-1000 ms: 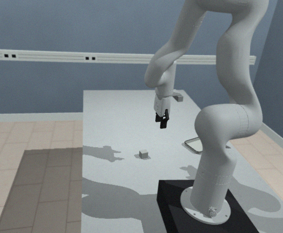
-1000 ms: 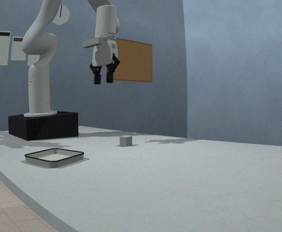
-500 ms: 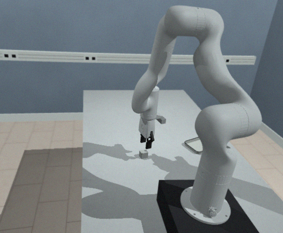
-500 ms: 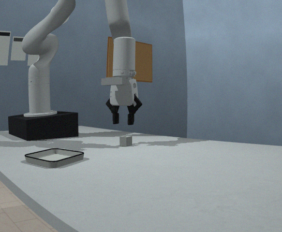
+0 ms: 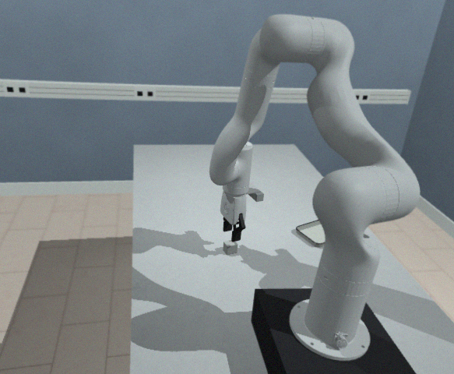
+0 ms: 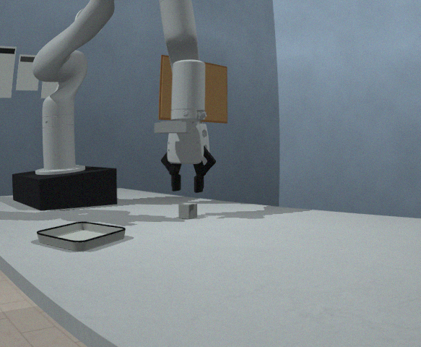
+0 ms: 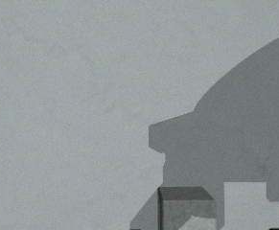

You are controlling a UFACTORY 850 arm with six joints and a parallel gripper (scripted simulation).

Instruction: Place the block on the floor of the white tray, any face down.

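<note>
A small grey block [image 5: 230, 247] rests on the white table; it also shows in the exterior view [image 6: 187, 210] and at the bottom edge of the wrist view [image 7: 187, 208]. My gripper [image 5: 232, 231] hangs a short way above the block, fingers pointing down, open and empty, clearly seen in the exterior view [image 6: 187, 184]. The white tray [image 6: 80, 235] with a dark rim lies on the table apart from the block, and the arm partly hides it in the top view [image 5: 312, 232].
The arm's black base [image 5: 323, 338] stands at the near end of the table. The arm's shadows fall across the table around the block. The table's edges drop to a tiled floor [image 5: 50, 257].
</note>
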